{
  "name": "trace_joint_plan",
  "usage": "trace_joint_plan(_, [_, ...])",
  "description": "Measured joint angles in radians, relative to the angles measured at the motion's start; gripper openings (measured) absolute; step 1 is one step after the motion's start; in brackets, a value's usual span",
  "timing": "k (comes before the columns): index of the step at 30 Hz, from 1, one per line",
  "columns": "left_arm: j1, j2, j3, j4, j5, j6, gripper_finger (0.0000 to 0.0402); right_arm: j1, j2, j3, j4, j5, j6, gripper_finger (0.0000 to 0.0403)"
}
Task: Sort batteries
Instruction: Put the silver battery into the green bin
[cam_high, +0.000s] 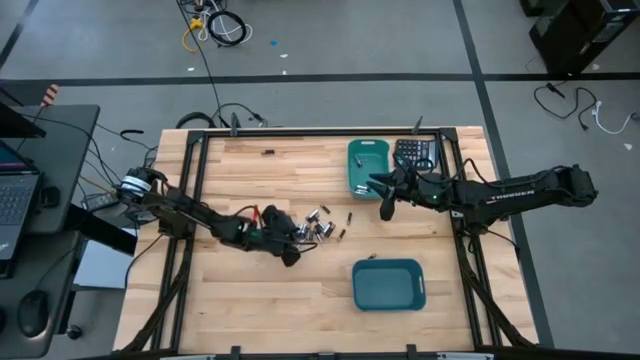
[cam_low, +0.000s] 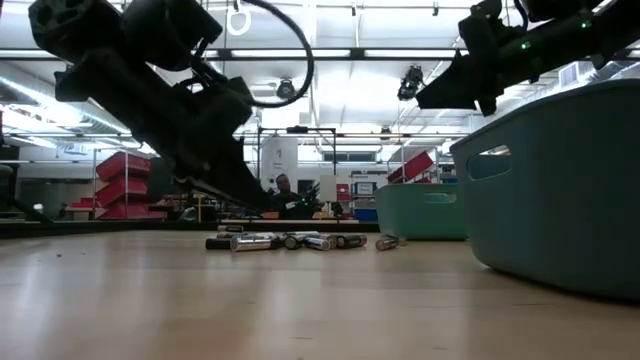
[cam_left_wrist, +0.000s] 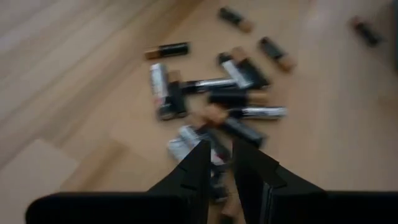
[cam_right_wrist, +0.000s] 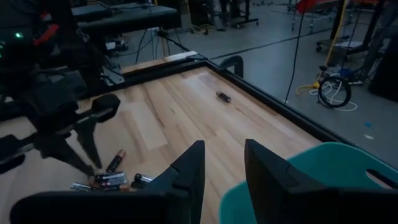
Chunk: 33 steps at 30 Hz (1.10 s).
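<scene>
Leftmost, the left gripper (cam_high: 291, 255) reaches in from the worktop's left edge and hangs low at the near side of the batteries (cam_high: 318, 226), a loose heap of small silvery and dark cells lying near the middle of the worktop (cam_high: 250, 310). From the left wrist view its jaws stand narrow, with only a slim gap between the two dark fingers (cam_left_wrist: 198, 168), and their tips sit right over the nearest cells of the heap. Whether a cell is pinched between them cannot be told, since the cells under the tips are blurred. In the low view the same gripper (cam_low: 262, 205) slants down to a point just above the row of cells on the wood.

A few stray cells lie just right of the heap, one more lies nearer the front bin, and a single dark one (cam_high: 267, 152) rests well apart near the far edge.

Further right, a teal bin (cam_high: 389, 284) stands toward the front of the worktop and a second teal bin (cam_high: 367, 166) stands at the far side, with a black calculator (cam_high: 414, 153) just beside it.

Rightmost, the right gripper (cam_high: 385, 210) hovers clear of the worktop beside the far bin's near end. Its jaws are partly apart and hold nothing; the right wrist view shows bare wood through the gap between its fingers (cam_right_wrist: 189, 168).
</scene>
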Motion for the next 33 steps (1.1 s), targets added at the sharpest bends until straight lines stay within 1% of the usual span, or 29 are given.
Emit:
trace_joint_plan(4, [0.015, 0.0, 0.0, -0.044, -0.016, -0.006, 0.0068, 0.0, 0.0, 0.0, 0.001, 0.001, 0.0, 0.0099])
trace_joint_plan(17, [0.02, 0.0, 0.0, -0.052, -0.016, 0.029, 0.007, 0.0, 0.0, 0.0, 0.002, 0.003, 0.0, 0.0099])
trace_joint_plan(20, [0.02, 0.001, 0.0, -0.052, -0.016, 0.029, 0.0082, 0.0, 0.0, 0.0, 0.002, 0.003, 0.0, 0.0099])
trace_joint_plan(27, [0.02, 0.001, 0.0, -0.047, -0.016, -0.003, 0.0134, 0.0, 0.0, 0.0, 0.001, 0.003, 0.0, 0.0099])
trace_joint_plan(33, [0.02, 0.046, 0.0, -0.004, -0.023, 0.006, 0.0142, 0.0, 0.0, 0.0, -0.001, 0.003, -0.005, 0.0099])
